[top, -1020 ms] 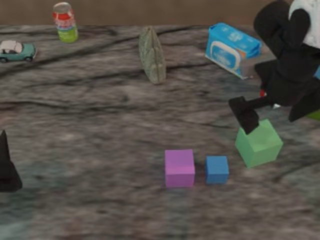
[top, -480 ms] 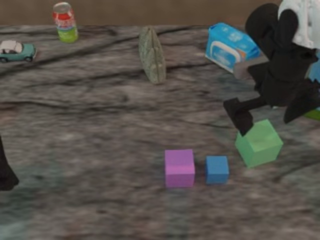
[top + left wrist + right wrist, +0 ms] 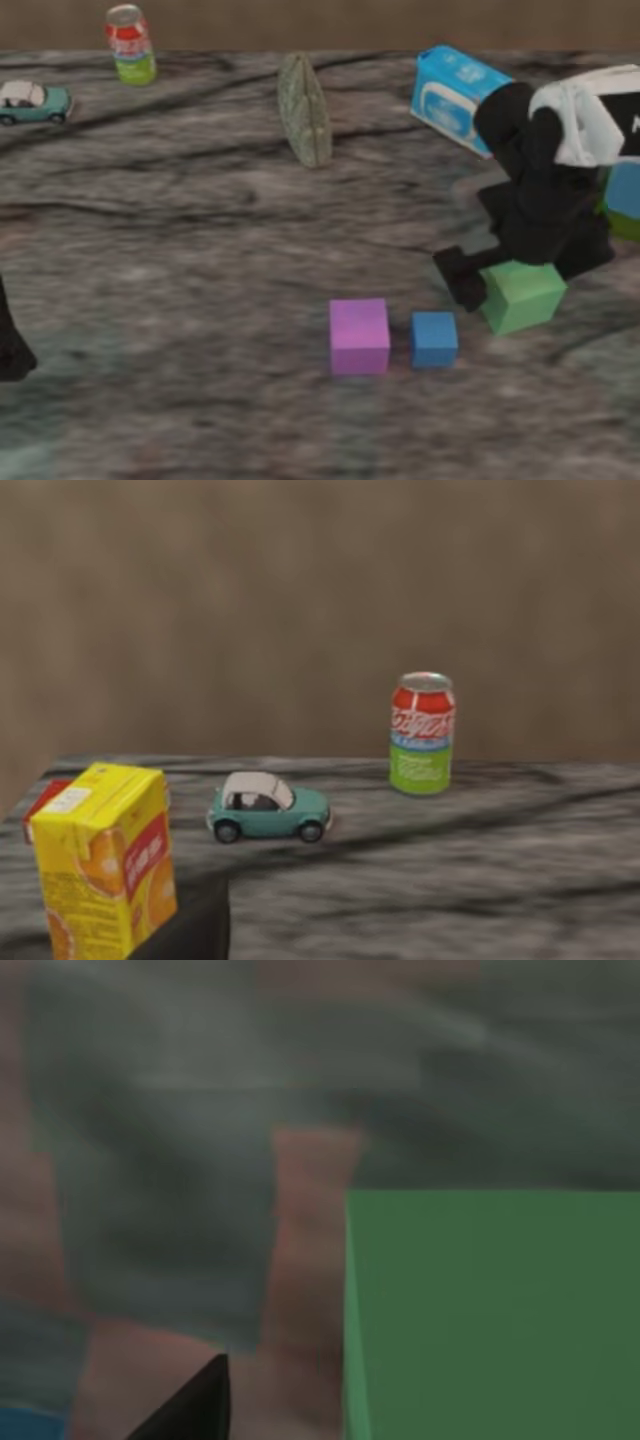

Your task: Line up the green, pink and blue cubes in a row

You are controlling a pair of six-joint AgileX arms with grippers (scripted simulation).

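The light green cube (image 3: 525, 297) stands at the right of the table, partly covered by my right arm. My right gripper (image 3: 500, 280) is low over it and open; one dark finger (image 3: 462, 280) hangs just off the cube's left side, and the other finger is hidden behind the arm. The right wrist view shows that fingertip (image 3: 200, 1405) apart from the green cube (image 3: 500, 1310). Left of it, the blue cube (image 3: 434, 338) and the pink cube (image 3: 359, 335) sit side by side with a small gap. My left gripper (image 3: 10, 350) is parked at the left edge, open.
Along the back edge stand a drink can (image 3: 130, 44), a toy car (image 3: 33, 101), a grey-green leaf-shaped object (image 3: 305, 108) and a blue-and-white packet (image 3: 460, 95). A yellow juice carton (image 3: 100, 860) shows in the left wrist view. A blue and green thing (image 3: 625, 200) sits at the right edge.
My right arm has come down and shifted left, so its finger now hangs beside the green cube instead of above it. My left gripper slid further off the left edge.
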